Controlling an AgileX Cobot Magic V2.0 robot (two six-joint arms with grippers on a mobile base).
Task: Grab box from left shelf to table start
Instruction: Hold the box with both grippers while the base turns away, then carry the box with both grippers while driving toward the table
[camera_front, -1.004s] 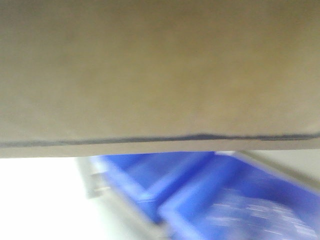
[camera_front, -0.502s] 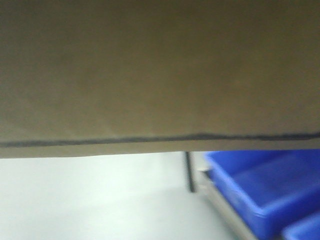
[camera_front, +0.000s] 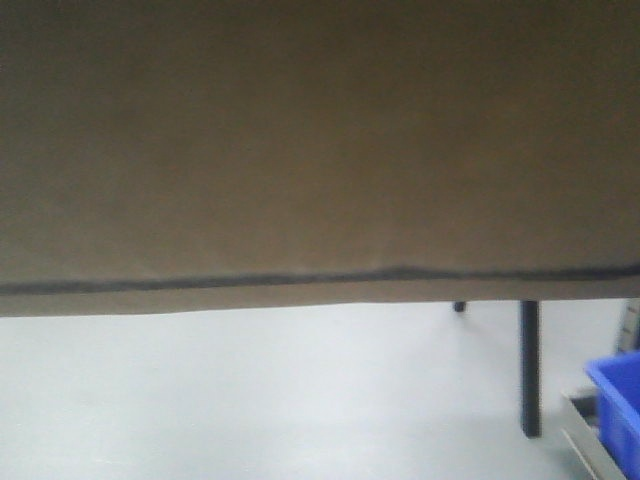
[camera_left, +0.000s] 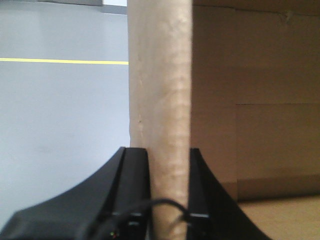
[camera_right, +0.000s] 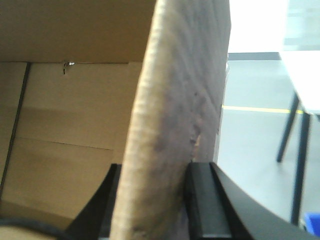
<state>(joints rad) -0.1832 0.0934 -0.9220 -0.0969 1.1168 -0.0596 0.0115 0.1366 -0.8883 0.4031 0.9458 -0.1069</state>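
The brown cardboard box (camera_front: 320, 150) fills the upper two thirds of the front view, held up off the floor, a dark seam along its lower edge. My left gripper (camera_left: 169, 160) is shut on the box's left wall (camera_left: 160, 90), one black finger on each face. My right gripper (camera_right: 155, 172) is shut on the box's right wall (camera_right: 180, 100) the same way. Both wrist views look into the box's open inside. The left shelf is out of view.
Grey floor (camera_front: 250, 400) shows below the box. Dark table legs (camera_front: 530, 365) stand at the right, and a white table with dark legs (camera_right: 300, 100) shows in the right wrist view. A blue bin corner (camera_front: 618, 400) sits at the right edge. A yellow floor line (camera_left: 60, 61) runs behind.
The scene behind the box has slid right: the blue bins that filled the lower view are nearly gone, and bare floor and table legs have come into view. The box stays held.
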